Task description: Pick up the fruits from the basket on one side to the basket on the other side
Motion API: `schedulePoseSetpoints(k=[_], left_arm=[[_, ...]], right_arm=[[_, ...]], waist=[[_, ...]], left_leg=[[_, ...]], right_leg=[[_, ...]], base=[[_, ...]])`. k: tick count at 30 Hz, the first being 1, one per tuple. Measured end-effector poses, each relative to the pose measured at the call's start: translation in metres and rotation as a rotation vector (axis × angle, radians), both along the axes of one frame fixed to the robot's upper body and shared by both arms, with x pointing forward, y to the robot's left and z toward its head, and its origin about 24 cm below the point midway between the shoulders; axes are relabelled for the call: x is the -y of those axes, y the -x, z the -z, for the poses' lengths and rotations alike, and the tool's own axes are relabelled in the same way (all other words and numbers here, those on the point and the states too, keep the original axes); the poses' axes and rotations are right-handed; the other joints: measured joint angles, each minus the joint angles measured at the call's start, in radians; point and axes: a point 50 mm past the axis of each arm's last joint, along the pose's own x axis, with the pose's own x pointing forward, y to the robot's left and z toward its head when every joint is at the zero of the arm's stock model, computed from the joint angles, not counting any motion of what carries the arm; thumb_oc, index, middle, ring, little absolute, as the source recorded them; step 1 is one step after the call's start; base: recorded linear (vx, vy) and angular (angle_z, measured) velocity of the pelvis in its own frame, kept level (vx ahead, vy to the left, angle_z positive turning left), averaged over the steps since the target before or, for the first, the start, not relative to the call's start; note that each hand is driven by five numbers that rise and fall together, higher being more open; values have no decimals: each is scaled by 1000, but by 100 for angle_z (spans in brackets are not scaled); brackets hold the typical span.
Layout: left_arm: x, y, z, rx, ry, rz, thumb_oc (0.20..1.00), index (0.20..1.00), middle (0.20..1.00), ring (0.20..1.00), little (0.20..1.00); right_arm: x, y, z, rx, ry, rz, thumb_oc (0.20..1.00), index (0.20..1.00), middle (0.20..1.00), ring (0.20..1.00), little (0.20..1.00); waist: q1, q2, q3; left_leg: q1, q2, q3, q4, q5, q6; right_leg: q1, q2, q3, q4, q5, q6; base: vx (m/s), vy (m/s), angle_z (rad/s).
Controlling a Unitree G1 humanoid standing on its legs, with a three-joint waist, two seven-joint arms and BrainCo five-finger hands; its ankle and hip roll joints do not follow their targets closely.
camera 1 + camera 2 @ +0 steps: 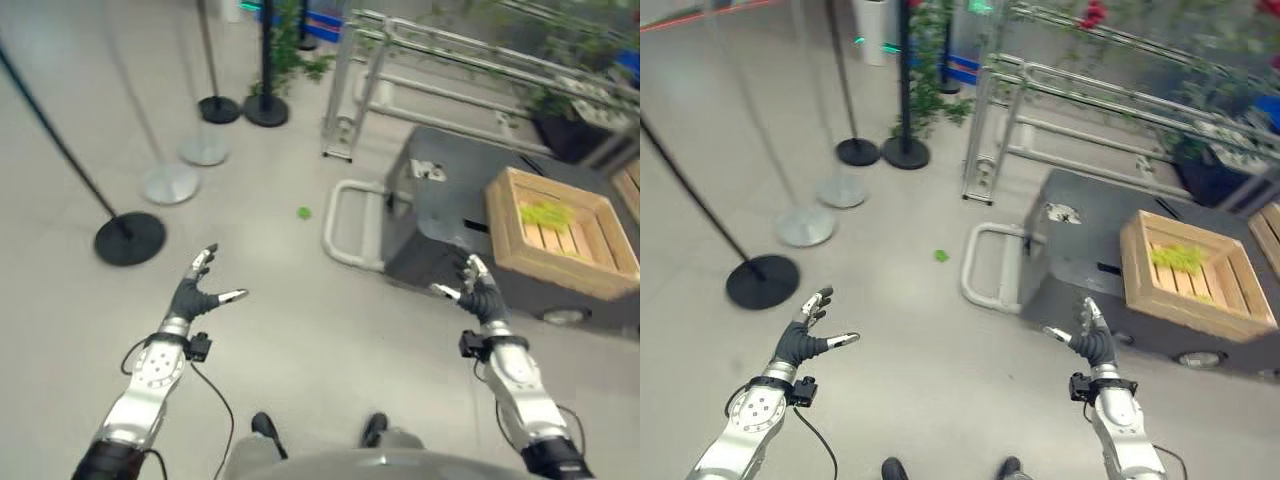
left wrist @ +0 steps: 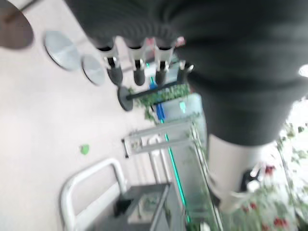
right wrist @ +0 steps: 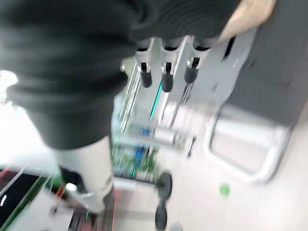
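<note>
Both hands were held out over bare floor, empty, with fingers spread: the left hand toward the stanchion bases, the right hand just short of the dark cart.

**Task items.** A wooden crate, serving as the basket, sat on the cart, with yellow-green fruit inside. A small green object, possibly a fallen leaf, lay on the floor beside the cart's handle.

**Risks.**
- The crate sat beyond the right hand; a reach made without stepping closer would likely fall short or tip the crate.
- The cart appeared to stand on wheels; a push against it could roll it away.
- A second crate was only partly in view at the right edge, so the drop-off point was uncertain.

**Obstructions.** The handle projected to the left from the cart. A black stanchion base, silver bases and a metal railing bounded the walkway.
</note>
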Motion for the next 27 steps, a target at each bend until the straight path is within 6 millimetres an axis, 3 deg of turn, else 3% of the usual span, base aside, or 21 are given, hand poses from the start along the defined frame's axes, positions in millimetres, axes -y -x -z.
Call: schedulePoseSetpoints(k=[2, 3, 4, 5, 7, 12, 13, 14, 15, 16, 17, 18, 19, 20, 23, 25, 27], left_arm=[[-3, 0, -2, 12, -2, -23, 1000, 1000, 1000, 1000, 1000], [-4, -1, -3, 19, -1, -32, 1000, 1000, 1000, 1000, 1000], [-1, 0, 2, 13, 26, -49, 1000, 1000, 1000, 1000, 1000], [6, 2, 7, 2, 46, -43, 1000, 1000, 1000, 1000, 1000], [12, 0, 7, 14, 66, -33, 1000, 1000, 1000, 1000, 1000], [16, -9, 0, 49, 74, -23, 1000, 1000, 1000, 1000, 1000], [16, -9, 1, 46, 75, -26, 1000, 1000, 1000, 1000, 1000], [14, -9, 1, 46, 72, -32, 1000, 1000, 1000, 1000, 1000], [13, -9, 1, 42, 66, -35, 1000, 1000, 1000, 1000, 1000], [13, -8, 1, 44, 68, -41, 1000, 1000, 1000, 1000, 1000], [13, -8, 0, 51, 69, -46, 1000, 1000, 1000, 1000, 1000], [15, -9, -1, 60, 73, -43, 1000, 1000, 1000, 1000, 1000], [16, -9, -1, 63, 77, -42, 1000, 1000, 1000, 1000, 1000], [17, -8, 1, 57, 88, -46, 1000, 1000, 1000, 1000, 1000], [16, -9, 0, 64, 88, -53, 1000, 1000, 1000, 1000, 1000], [17, -11, -3, 83, 91, -61, 1000, 1000, 1000, 1000, 1000], [14, -9, 0, 75, 92, -81, 1000, 1000, 1000, 1000, 1000]], right_arm=[[-1, 0, 0, -3, 7, -5, 1000, 1000, 1000, 1000, 1000], [1, 6, 6, -32, 11, 6, 1000, 1000, 1000, 1000, 1000], [5, 7, 7, -40, 15, 21, 1000, 1000, 1000, 1000, 1000], [13, 9, 6, -47, 41, 34, 1000, 1000, 1000, 1000, 1000], [24, 17, 8, -75, 78, 44, 1000, 1000, 1000, 1000, 1000], [34, 24, 9, -89, 95, 69, 1000, 1000, 1000, 1000, 1000], [33, 24, 9, -89, 88, 70, 1000, 1000, 1000, 1000, 1000], [31, 23, 9, -83, 81, 68, 1000, 1000, 1000, 1000, 1000], [31, 23, 9, -80, 76, 71, 1000, 1000, 1000, 1000, 1000], [31, 23, 8, -75, 76, 71, 1000, 1000, 1000, 1000, 1000], [33, 19, 2, -46, 85, 67, 1000, 1000, 1000, 1000, 1000], [33, 15, -3, -26, 91, 62, 1000, 1000, 1000, 1000, 1000], [32, 10, -8, -5, 91, 55, 1000, 1000, 1000, 1000, 1000], [32, 4, -14, 23, 92, 49, 1000, 1000, 1000, 1000, 1000], [28, 8, -9, 9, 68, 55, 1000, 1000, 1000, 1000, 1000], [27, 7, -8, 8, 67, 52, 1000, 1000, 1000, 1000, 1000], [24, 3, -8, 2, 75, 32, 1000, 1000, 1000, 1000, 1000]], waist=[[-7, -25, -17], [-44, -48, -31], [-41, -20, -33], [-64, 17, -36], [-90, 56, -31], [-145, 72, -15], [-143, 72, -12], [-131, 71, -3], [-107, 77, 7], [-104, 60, 1], [-65, 50, 12], [-54, 32, 23], [-43, 8, 37], [-31, -1, 52], [-29, 10, 64], [-19, 22, 76], [16, 37, 86]], left_leg=[[11, -4, 40, 12, 1, -27], [8, -5, 44, 46, -5, -50], [9, 24, 44, 68, -8, -59], [0, 61, 6, 79, -9, -87], [-8, 101, -14, 94, 4, -111], [34, 192, -37, 87, 39, -155], [58, 222, -33, 91, 60, -155], [68, 275, -59, 143, 65, -164], [70, 306, -97, 178, 80, -165], [78, 321, -148, 194, 100, -159], [36, 309, -337, 265, 126, -131], [-20, 244, -475, 373, 98, -152], [-50, 151, -565, 411, 43, -184], [-87, 72, -559, 414, -1, -191], [-152, 72, -431, 345, -16, -138], [-198, 34, -472, 217, -1, -124], [-198, -25, -591, 32, 31, -106]], right_leg=[[47, -7, -6, -71, 29, 1], [75, 14, 21, -89, 47, -11], [84, 42, 34, -100, 70, -18], [70, 82, 52, -105, 55, -38], [66, 130, 76, -103, 32, -60], [45, 217, 147, -19, -66, -100], [43, 247, 168, -4, -94, -112], [36, 295, 190, 41, -141, -150], [41, 324, 223, 43, -156, -173], [42, 343, 241, 39, -162, -188], [48, 377, 317, 32, -150, -230], [44, 369, 367, 20, -144, -242], [45, 353, 404, -1, -124, -242], [62, 347, 429, -44, -104, -258], [142, 387, 432, -104, -105, -281], [166, 398, 460, -118, -114, -278], [190, 396, 508, -137, -111, -270]], base=[[125, -293, -96], [112, -341, -64], [116, -381, -70], [118, -392, -59], [147, -408, -35], [190, -443, -28], [290, -585, -62], [223, -453, -78], [92, -224, -91], [80, -238, -104], [80, -222, -106], [108, -218, -101], [124, -119, -96], [184, -147, -74], [182, -49, -31], [156, -11, -20], [145, -13, -69]])
